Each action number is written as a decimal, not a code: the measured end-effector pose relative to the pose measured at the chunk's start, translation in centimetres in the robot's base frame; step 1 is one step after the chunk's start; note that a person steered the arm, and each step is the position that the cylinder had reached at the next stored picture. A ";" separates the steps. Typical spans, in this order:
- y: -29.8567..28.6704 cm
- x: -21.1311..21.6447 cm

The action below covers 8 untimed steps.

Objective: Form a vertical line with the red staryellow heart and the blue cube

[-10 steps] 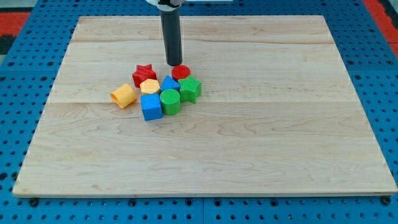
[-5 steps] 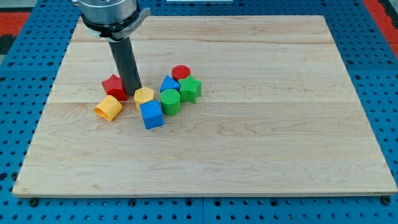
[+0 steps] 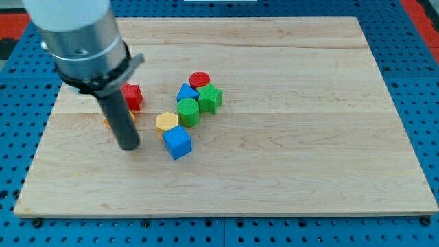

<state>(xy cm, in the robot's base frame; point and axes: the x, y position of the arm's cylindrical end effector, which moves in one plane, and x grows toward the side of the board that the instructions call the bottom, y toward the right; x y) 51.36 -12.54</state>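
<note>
The board (image 3: pixel 288 151) is pale wood with faint grain bands, set on a blue pegboard surface (image 3: pixel 425 103) dotted with holes; red patches show at the view's top corners. The rod is dark grey, its housing lighter grey, down to my tip (image 3: pixel 129 147). Blocks: 1 red star (image 3: pixel 132 96), 1 red cylinder (image 3: pixel 199 79), 1 yellow heart (image 3: pixel 167 122), 1 blue cube (image 3: pixel 178 142), 1 blue triangular block (image 3: pixel 185 94), 1 green cylinder (image 3: pixel 188 112), 1 green ribbed star-like block (image 3: pixel 210 98).
</note>
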 end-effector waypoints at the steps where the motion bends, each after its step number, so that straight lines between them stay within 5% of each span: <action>1: 1.8 -1.2; 3: 5.8 -4.4; 8: 3.7 -2.9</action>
<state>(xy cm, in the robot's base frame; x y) 48.45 -8.85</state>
